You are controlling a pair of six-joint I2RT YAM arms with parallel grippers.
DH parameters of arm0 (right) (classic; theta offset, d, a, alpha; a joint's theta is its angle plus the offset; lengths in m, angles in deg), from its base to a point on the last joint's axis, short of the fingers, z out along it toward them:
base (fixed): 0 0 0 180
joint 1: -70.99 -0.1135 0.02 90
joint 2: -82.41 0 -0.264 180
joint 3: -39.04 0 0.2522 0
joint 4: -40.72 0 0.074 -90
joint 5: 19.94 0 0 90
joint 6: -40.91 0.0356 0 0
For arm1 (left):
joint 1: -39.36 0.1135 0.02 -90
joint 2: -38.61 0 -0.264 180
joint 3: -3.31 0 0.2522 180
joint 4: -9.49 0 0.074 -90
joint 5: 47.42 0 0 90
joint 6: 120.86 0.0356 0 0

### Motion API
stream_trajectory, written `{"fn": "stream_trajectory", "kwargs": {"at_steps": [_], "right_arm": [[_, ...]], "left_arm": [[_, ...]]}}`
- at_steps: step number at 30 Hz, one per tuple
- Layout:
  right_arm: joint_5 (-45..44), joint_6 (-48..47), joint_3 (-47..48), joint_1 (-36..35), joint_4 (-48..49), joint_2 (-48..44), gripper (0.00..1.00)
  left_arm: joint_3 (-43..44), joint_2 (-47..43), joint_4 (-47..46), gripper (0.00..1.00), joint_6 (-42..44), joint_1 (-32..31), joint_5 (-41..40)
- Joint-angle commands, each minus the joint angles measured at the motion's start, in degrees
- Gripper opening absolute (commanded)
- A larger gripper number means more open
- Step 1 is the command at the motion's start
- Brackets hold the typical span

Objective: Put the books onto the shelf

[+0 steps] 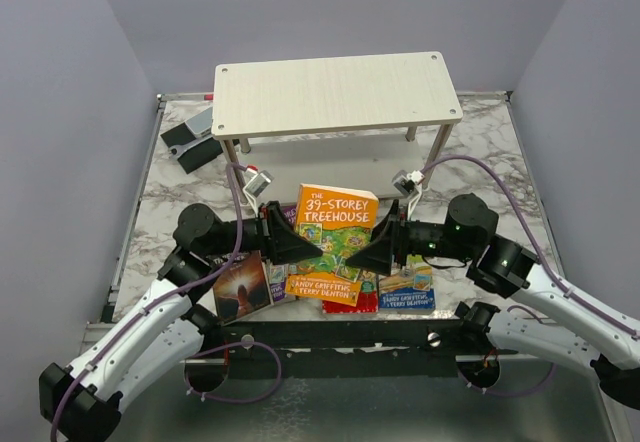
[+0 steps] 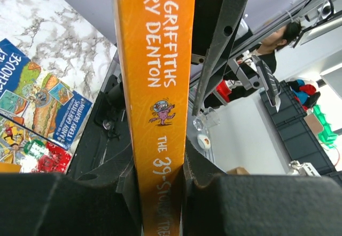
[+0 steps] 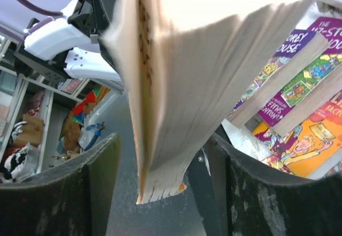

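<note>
My left gripper clenched on spine of orange 39-Storey Treehouse book, upright above tabletop; my right gripper released, fingers straddling page edges.

- Soft light falls from above; the pale wooden two-tier shelf casts a faint shadow underneath.
- In the right wrist view, the orange paperback book looks blurry, its pages glaring white.

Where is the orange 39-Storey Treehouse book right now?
In the top view the orange book is held up at the table's front middle, between the left pincer and right pincer, above other books, before the shelf.
</note>
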Motion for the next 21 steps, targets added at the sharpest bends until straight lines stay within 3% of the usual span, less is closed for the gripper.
{"fn": "stream_trajectory", "kwargs": {"at_steps": [1,11,21], "right_arm": [[1.3,2.3,-2.6,0.0,7.6,-0.2,0.7],[1.3,8.0,-7.4,-0.7,18.6,0.1,0.74],[-3.1,9.3,-8.0,-3.5,20.8,0.2,0.64]], "left_arm": [[1.0,-2.0,-5.9,0.0,-2.5,0.0,-3.4],[-0.4,-4.6,-8.1,0.0,-5.9,0.0,-12.8],[-2.0,-6.2,-6.6,0.0,-5.5,0.0,-19.2]]}}
